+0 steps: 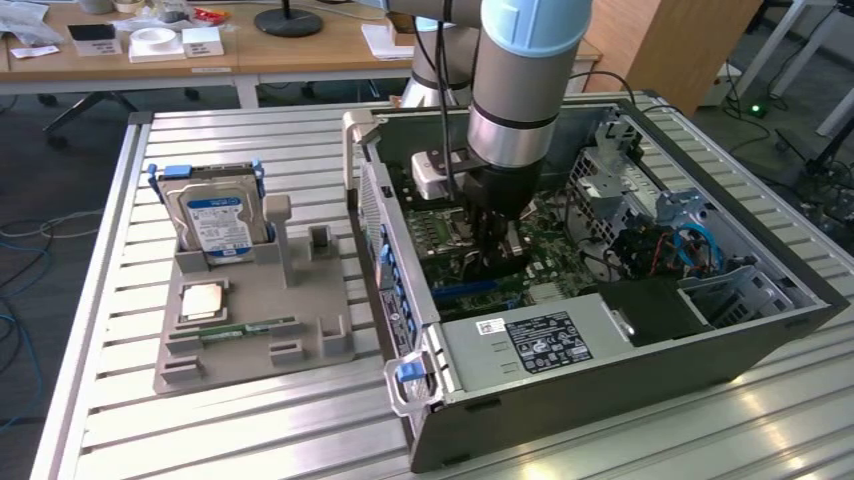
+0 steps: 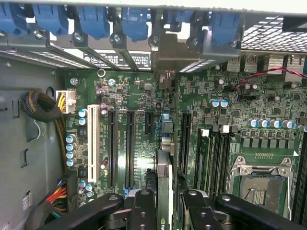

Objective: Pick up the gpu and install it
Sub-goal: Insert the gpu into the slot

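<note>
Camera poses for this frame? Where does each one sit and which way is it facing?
Exterior view: off the arm, raised, angled down into the open computer case; shows the arm and gripper.
Wrist view: on the wrist, looking down along the fingers onto the motherboard; the gpu is held edge-on between them.
Shared: gripper, gpu, motherboard.

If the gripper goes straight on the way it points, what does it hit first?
Probably the motherboard, met first by the gpu clamped in the gripper; depth is hard to judge.
</note>
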Available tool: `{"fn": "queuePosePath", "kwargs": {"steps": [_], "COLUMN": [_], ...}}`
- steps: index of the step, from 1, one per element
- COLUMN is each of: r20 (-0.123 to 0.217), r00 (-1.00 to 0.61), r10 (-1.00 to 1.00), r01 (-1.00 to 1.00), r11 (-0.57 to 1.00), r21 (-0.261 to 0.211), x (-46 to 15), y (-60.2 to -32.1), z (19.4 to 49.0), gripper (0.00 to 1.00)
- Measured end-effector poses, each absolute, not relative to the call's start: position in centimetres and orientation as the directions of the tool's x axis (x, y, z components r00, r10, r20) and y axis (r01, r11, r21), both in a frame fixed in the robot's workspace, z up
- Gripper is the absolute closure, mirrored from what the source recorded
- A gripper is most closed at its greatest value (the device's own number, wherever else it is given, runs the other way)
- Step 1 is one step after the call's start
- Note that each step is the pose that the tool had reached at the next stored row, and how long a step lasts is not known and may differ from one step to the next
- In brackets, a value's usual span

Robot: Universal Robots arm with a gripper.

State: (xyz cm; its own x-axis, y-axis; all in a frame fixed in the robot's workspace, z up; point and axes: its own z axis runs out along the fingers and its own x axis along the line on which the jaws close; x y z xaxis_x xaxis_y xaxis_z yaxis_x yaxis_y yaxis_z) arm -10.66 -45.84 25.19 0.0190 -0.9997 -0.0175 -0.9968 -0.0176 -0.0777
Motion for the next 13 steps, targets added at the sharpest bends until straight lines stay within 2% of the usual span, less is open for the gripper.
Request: {"fn": "queuePosePath", "kwargs": {"steps": [13], "r20": [-0.016], "r00": [0.019], "r10": [-1.000], "r01": [-0.997], "r11": [-0.017], "r21": [-0.078], "x": [-10.75], "y": [-45.84], "z": [25.26], "gripper": [0.74]}}
